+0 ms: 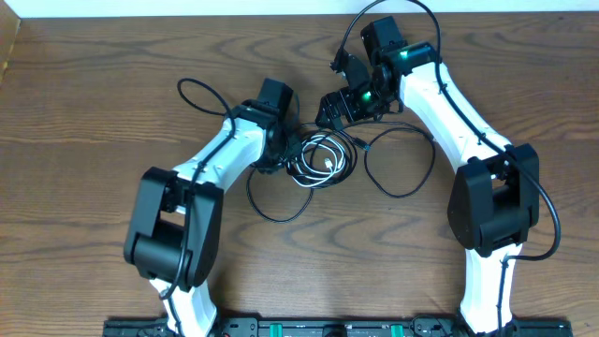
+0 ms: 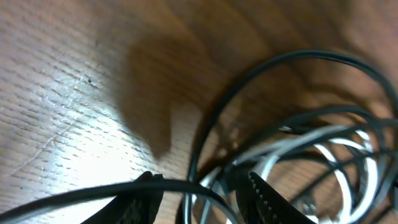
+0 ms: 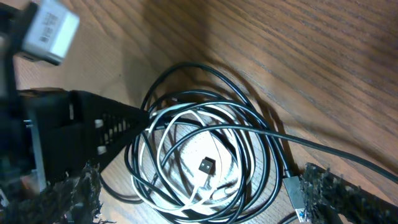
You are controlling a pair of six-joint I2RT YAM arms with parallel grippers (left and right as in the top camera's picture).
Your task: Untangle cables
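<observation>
Inspection of the wooden table [image 1: 94, 140]: the cables [image 1: 323, 159] lie as 1 tangled coil at mid-table, between the 2 arms. The coil consists of several black turns wound together with a white cable [image 3: 166, 134], the white strands running inside the black ones. A small dark plug end [image 3: 206, 165] rests flat inside the coil, and a second, metal-tipped plug [image 3: 295, 194] sits just outside the coil's edge on the right arm's side. 1 black loop [image 1: 281, 220] trails out of the coil toward the arm bases, and another spreads away from the coil beneath the right arm. The left gripper [image 2: 202, 202] is at the coil's left edge, low against the table. Its fingers [image 2: 261, 196] stand partly apart, with black and white strands passing between them and 1 black strand crossing the other finger. I cannot tell whether those strands are pinched or merely straddled. The right gripper [image 3: 202, 186] is on the far side of the coil, raised clear of it, with jaws spread wide and nothing held. In its wrist view the coil shows between its 2 fingers, lying on the table, and the left gripper's dark finger [image 3: 106, 127] points into the coil's rim.
</observation>
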